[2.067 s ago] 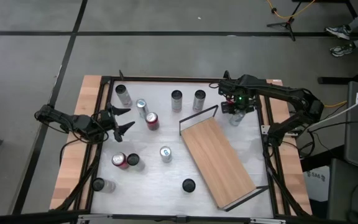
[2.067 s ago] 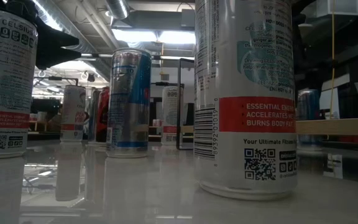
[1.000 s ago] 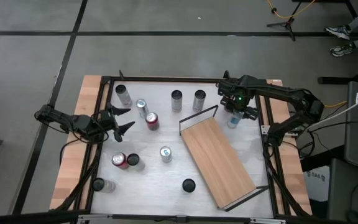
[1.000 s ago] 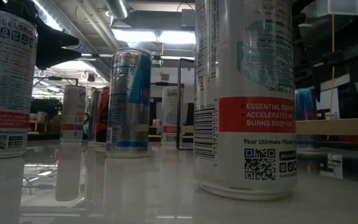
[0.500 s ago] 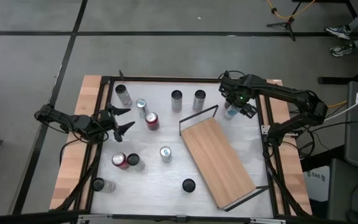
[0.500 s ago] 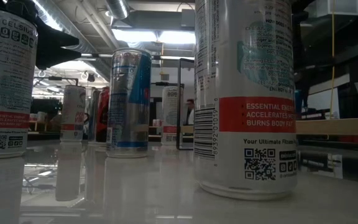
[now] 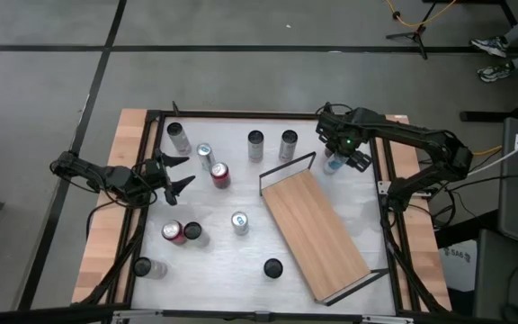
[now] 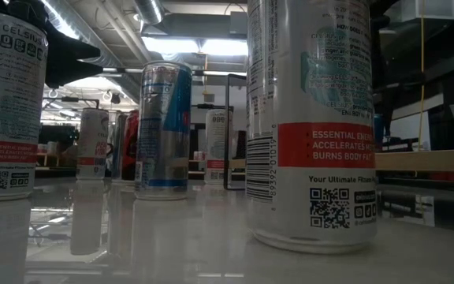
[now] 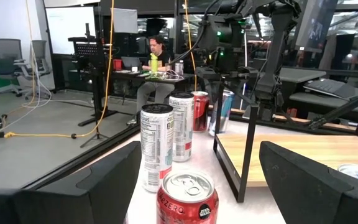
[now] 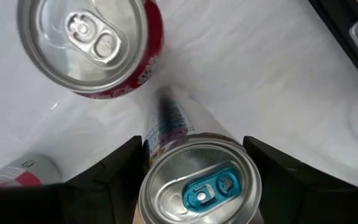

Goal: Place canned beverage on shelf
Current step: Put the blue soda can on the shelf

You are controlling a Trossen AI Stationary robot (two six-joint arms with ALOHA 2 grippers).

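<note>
My left gripper point(image 7: 180, 174) waits at the table's left edge, fingers point(image 9: 82, 193) spread wide with nothing between them; past them the wrist camera sees a red can point(image 9: 187, 198) close in and two white cans point(image 9: 156, 146) standing beyond it. On the white table point(image 7: 214, 261) from the left: a can in the near left corner point(image 7: 143, 267), a red can point(image 7: 173, 231) touching a dark-topped one point(image 7: 192, 233), a silver can point(image 7: 179, 137) at the far left, a blue-tabbed can point(image 7: 205, 155) just beside another red can point(image 7: 219, 175), a can point(image 7: 239, 222) mid-table, a dark-topped can point(image 7: 272, 267) near the front. Two more cans point(image 7: 255, 144) stand at the far edge, close to the shelf's wire rail. The shelf point(image 7: 316, 234) lies diagonally across the right half, board bare. Right gripper point(image 7: 337, 158) sits at the far right corner just beyond the shelf's far end, jaws partly open and fitted around a blue-tabbed can point(image 10: 199, 182), one dark finger point(image 10: 114, 168) on each side of it; can leaning between the pads. A red can point(image 10: 91, 43) stands near it in the wrist camera. The low camera gives close can walls point(image 8: 310, 118) and the shelf edge point(image 8: 426, 160) at right.
</note>
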